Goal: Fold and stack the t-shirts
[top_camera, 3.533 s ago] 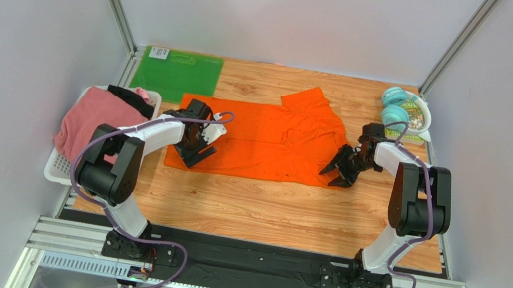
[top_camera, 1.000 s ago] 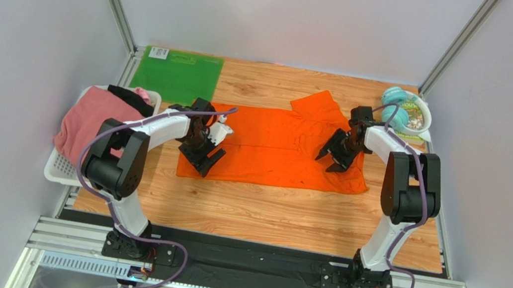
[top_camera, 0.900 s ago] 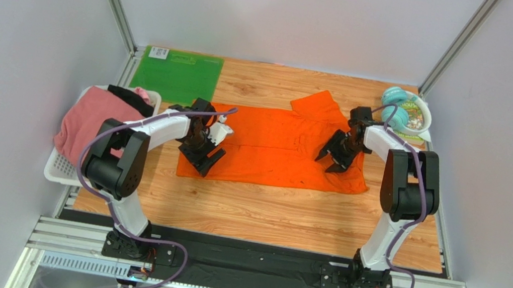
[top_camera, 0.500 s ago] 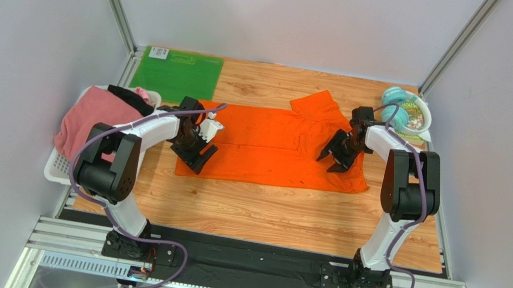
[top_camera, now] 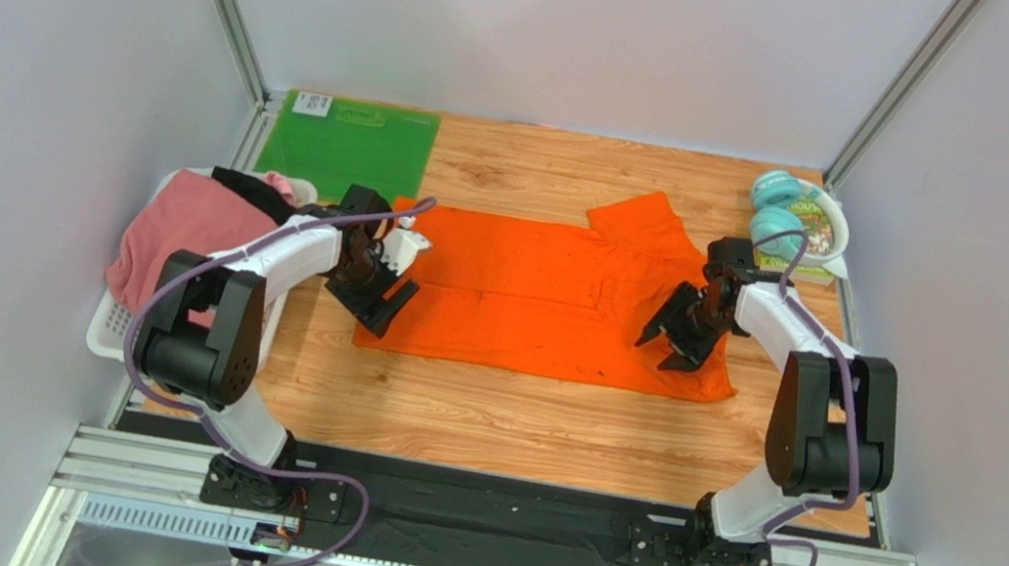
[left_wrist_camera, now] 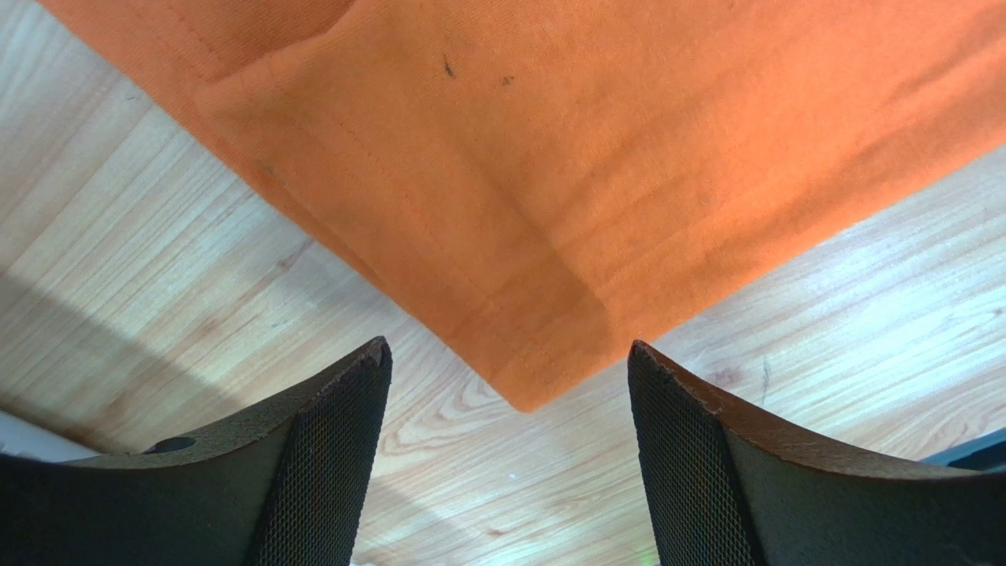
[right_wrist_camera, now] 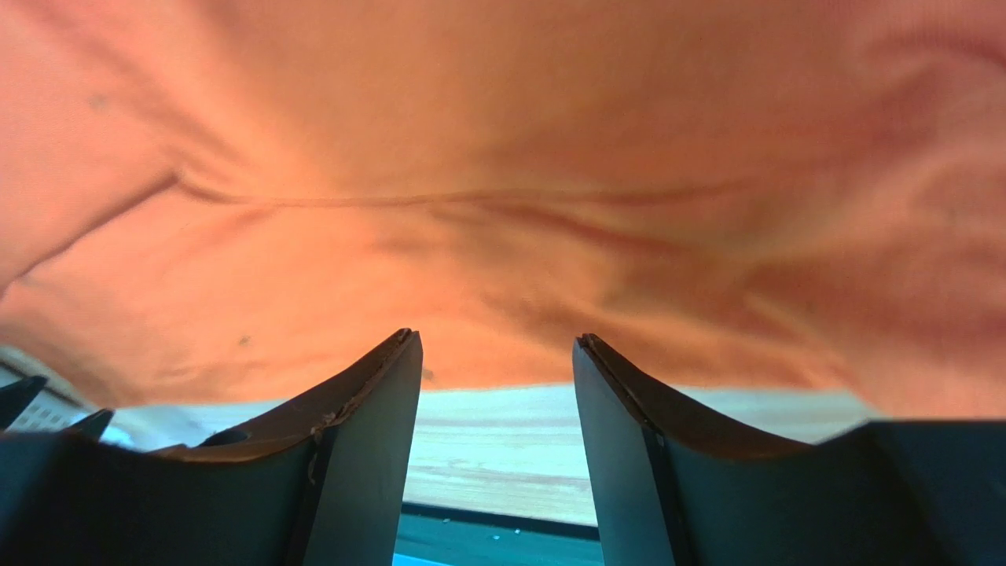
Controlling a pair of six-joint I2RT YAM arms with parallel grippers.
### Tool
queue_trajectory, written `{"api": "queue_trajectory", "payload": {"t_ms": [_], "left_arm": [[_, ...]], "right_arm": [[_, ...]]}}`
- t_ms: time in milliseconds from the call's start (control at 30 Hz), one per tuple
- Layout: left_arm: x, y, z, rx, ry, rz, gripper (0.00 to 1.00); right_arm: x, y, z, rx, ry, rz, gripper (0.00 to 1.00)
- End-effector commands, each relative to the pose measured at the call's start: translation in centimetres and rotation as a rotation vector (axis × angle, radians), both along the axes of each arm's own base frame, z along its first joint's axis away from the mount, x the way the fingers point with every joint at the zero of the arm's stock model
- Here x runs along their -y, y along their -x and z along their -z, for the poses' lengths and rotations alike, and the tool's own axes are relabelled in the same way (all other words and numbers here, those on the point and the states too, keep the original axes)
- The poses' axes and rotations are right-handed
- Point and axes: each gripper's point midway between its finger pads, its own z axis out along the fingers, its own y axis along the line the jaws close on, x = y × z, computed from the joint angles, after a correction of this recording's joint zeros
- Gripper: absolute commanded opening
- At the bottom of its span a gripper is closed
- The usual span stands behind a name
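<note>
left gripper (top_camera: 375,298) spread wide and empty, just over the near left corner of the orange t-shirt (top_camera: 539,295). right gripper (top_camera: 673,340) likewise spread, empty, at its right end. the shirt lies flat mid-desk. pink t-shirt (top_camera: 176,234) and black t-shirt (top_camera: 259,197) sit in a basket (top_camera: 108,328) at the left edge.

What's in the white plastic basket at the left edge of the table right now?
A dusty pink cloth t-shirt fills the white plastic basket, draped over its rim, with a black cloth garment at its far end. Anything underneath them is covered.
</note>
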Motion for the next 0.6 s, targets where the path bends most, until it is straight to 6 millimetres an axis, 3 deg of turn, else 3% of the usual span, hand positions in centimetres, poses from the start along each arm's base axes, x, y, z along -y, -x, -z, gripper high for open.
{"api": "queue_trajectory", "payload": {"t_ms": [0, 33, 67, 133, 167, 200, 233, 300, 333, 400, 433, 500, 567], "left_arm": [[-0.1, -0.3, -2.0, 0.053, 0.01, 0.028, 0.8], [0.0, -0.7, -2.8, 0.072, 0.013, 0.024, 0.8], [0.0, -0.7, -3.3, 0.072, 0.012, 0.018, 0.8], [0.3, -2.0, -5.4, 0.126, 0.025, 0.014, 0.8], [0.3, -2.4, -6.1, 0.143, 0.028, 0.009, 0.8], [0.3, -3.1, -6.7, 0.162, 0.026, -0.015, 0.81], [0.5, -4.4, -8.0, 0.201, 0.031, -0.024, 0.81], [0.0, -6.0, -8.4, 0.21, 0.005, -0.079, 0.81], [0.0, -7.6, -9.8, 0.254, 0.007, -0.106, 0.81], [-0.9, -9.6, -9.8, 0.263, -0.003, -0.169, 0.81], [-0.8, -10.8, -10.8, 0.286, 0.018, -0.212, 0.81], [-1.5, -12.3, -10.0, 0.267, 0.021, -0.26, 0.81], [-2.0, -14.0, -10.4, 0.275, 0.047, -0.315, 0.81]], "right_arm": [[-0.3, -2.9, -5.5, 0.154, -0.015, 0.005, 0.57], [-0.1, -3.9, -6.6, 0.178, -0.004, 0.002, 0.57], [0.1, -5.7, -8.9, 0.235, 0.009, -0.006, 0.58], [0.2, -8.2, -10.3, 0.266, 0.018, -0.013, 0.58], [0.2, -10.6, -13.2, 0.344, 0.021, -0.021, 0.58], [0.2, -11.9, -12.4, 0.323, 0.026, -0.023, 0.59], [0.4, -13.1, -12.6, 0.331, 0.031, -0.024, 0.58], [0.6, -16.1, -13.2, 0.351, 0.045, -0.043, 0.58], [0.5, -16.9, -13.3, 0.359, 0.048, -0.057, 0.57], [0.6, -18.7, -13.0, 0.379, 0.06, -0.083, 0.57], [0.7, -19.1, -12.7, 0.385, 0.067, -0.093, 0.56], [1.1, -19.9, -11.7, 0.39, 0.102, -0.12, 0.55], [1.4, -20.5, -11.2, 0.403, 0.124, -0.136, 0.54]]}}
